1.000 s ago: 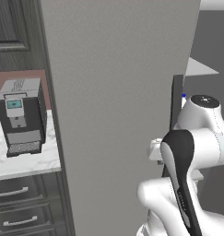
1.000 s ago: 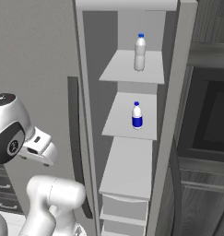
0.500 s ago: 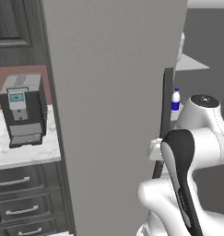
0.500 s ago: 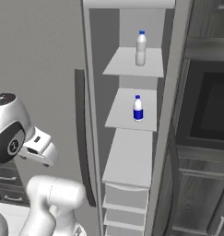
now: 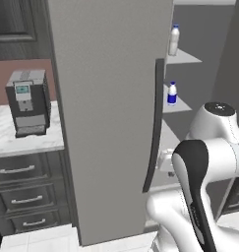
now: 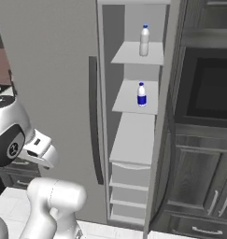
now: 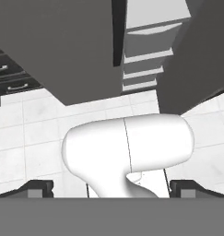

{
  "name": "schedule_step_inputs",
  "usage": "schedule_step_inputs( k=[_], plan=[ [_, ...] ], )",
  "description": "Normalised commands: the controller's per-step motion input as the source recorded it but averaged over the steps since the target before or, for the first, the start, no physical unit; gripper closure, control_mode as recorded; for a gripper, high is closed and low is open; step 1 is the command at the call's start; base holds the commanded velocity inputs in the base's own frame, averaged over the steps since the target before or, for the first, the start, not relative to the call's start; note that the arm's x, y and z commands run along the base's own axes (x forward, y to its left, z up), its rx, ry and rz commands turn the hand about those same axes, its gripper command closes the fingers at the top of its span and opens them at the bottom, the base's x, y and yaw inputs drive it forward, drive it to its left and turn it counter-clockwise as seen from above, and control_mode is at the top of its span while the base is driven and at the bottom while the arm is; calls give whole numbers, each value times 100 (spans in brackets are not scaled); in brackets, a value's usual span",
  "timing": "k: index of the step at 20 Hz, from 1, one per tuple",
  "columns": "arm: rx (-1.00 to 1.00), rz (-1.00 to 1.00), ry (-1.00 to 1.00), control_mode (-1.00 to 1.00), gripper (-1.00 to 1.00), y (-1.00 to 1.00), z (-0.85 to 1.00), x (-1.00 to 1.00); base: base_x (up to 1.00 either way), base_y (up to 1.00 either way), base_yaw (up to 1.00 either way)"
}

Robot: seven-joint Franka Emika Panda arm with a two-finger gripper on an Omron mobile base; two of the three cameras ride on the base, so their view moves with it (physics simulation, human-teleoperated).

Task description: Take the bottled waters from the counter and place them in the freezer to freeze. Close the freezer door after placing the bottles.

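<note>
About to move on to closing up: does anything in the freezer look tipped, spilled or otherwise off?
Nothing stands out. The pale bottle stands upright on the upper shelf and the blue-banded bottle upright on the shelf below. The freezer compartment is open; the gripper is open and empty.

White arm folded back over its own base, wrist tucked low, pincer (image 7: 111, 188) pointing down, jaws spread wide, holding nothing

The freezer (image 6: 54, 70) is finished in flat matt grey, with smooth white shelves (image 6: 136, 100) inside. Two bottles (image 6: 141, 94) are seen as opaque, whitish, glossy plastic. The counter (image 5: 22, 140) is rendered as polished, veined white marble.
</note>
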Motion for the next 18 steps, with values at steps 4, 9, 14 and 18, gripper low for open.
schedule_step_inputs(
  k=[4, 9, 14, 18],
  plan=[
    [0, 0, 0, 100, -100, 0, 0, 0, -56, -30, 0],
    [0, 0, 0, 100, -100, 0, 0, 0, -38, -46, 0],
    [0, 0, 0, 100, -100, 0, 0, 0, -22, -59, 0],
    [0, 0, 0, 100, -100, 0, 0, 0, -12, -54, 0]
  ],
)
